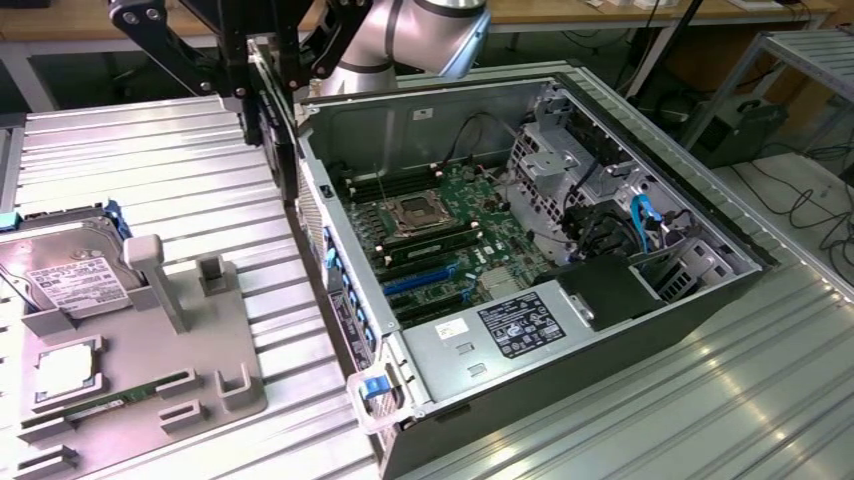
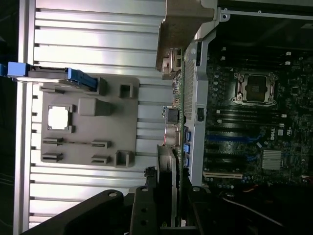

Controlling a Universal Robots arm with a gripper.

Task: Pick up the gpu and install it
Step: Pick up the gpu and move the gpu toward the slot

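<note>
The robot's black claw (image 1: 267, 95) was pinched onto the gpu (image 1: 279, 150), a thin, flat, black expansion card. The card hung on edge above the ribbed aluminium counter (image 1: 160, 160), just outside the rear wall of the open grey metal computer case (image 1: 350, 300), and was not yet seated in any slot. In the wrist view the card (image 2: 167, 169) appeared edge-on, with a black finger (image 2: 143, 208) on each side and the claw (image 2: 167, 200) gripping it across its thickness.

I judged the card light and stiff, but delicate. Its fan and connector edge should not take force, and the flat faces near the middle looked the safest place to hold it. Because it is so thin, it could pivot or slip if it met the slot at an angle.

White lettering on the green motherboard (image 2: 254, 122) seemed to read "DELL". The black sticker (image 1: 526, 325) with white print inside the case, and the white label on the boxy silver hard drive (image 1: 67, 285) in the grey moulded tray (image 1: 147, 390), were too small to read.
</note>
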